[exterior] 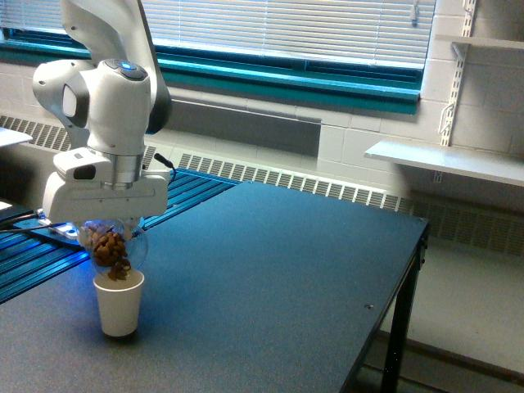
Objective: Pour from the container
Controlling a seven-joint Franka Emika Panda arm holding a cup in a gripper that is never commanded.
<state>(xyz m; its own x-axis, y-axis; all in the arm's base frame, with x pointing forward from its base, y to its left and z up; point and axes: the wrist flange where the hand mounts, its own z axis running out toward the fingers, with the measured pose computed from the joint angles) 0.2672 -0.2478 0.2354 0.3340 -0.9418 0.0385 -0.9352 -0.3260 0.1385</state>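
Tipping steeply downward, a small clear round-bodied plastic cup point(112, 246) hung mouth-down directly over an opaque white paper cup point(119, 304), and that placement read as deliberate: the clear cup's mouth sat just above the paper cup's open rim so that whatever slid out would land inside rather than on the dark grey matte surface point(270, 278). The white robot arm's hand point(106, 223) was positioned low, close over the paper cup, which would keep the fall short and the spill contained. Its fingers were mostly hidden behind the broad white housing and the cup itself, but they appeared pressed in against the clear cup, pinching it by its body.

Seen through the transparent wall, the clear cup held a clump of brown nut-like bits, bunched toward the lower, mouth end. A few brown bits showed right at the paper cup's rim, suggesting the pour was under way; whether they were falling or resting could not be told.

The paper cup stood upright near the surface's edge at the exterior view's left, in front of teal slatted framework point(184, 190) behind.
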